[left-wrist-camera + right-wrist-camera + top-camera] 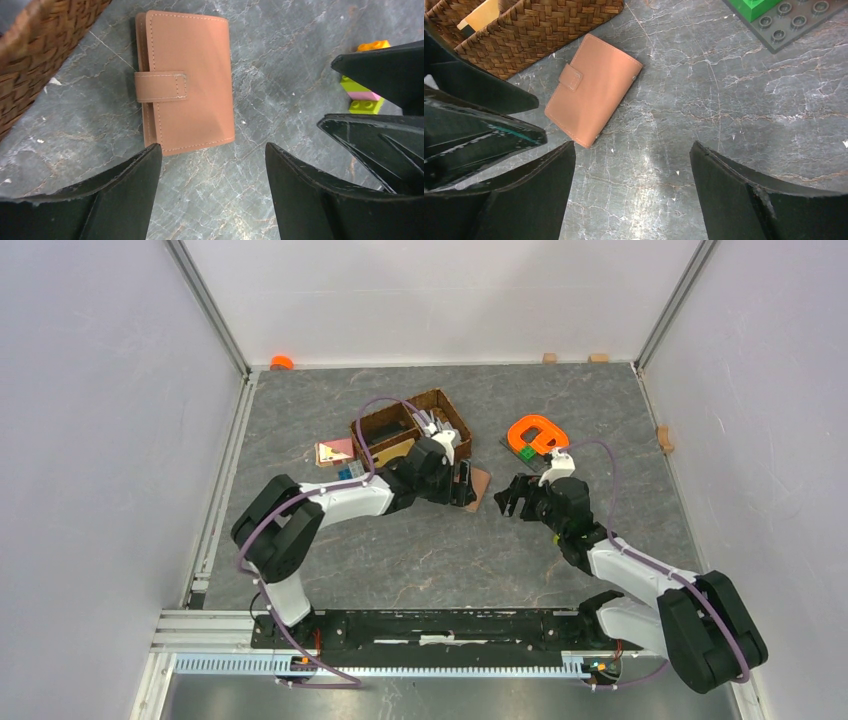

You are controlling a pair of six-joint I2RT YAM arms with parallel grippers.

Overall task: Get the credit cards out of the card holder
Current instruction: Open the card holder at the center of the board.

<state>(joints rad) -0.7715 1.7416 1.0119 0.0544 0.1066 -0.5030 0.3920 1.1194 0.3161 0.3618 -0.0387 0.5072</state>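
The tan card holder (192, 100) lies flat and closed on the grey table, its snap tab (160, 86) fastened. It also shows in the right wrist view (596, 95) and, mostly hidden by my left gripper, in the top view (481, 483). No credit cards are in view. My left gripper (212, 150) is open and empty, hovering just short of the holder's near edge. My right gripper (633, 147) is open and empty, right of the holder, apart from it. In the top view the two grippers (462, 483) (512, 498) face each other across the holder.
A dark brown wicker basket (385, 422) stands just behind the holder, close to my left gripper. An orange ring piece (537, 433) and toy bricks on a grey baseplate (794, 25) lie behind my right gripper. A pink-and-white square piece (333, 452) lies left of the basket.
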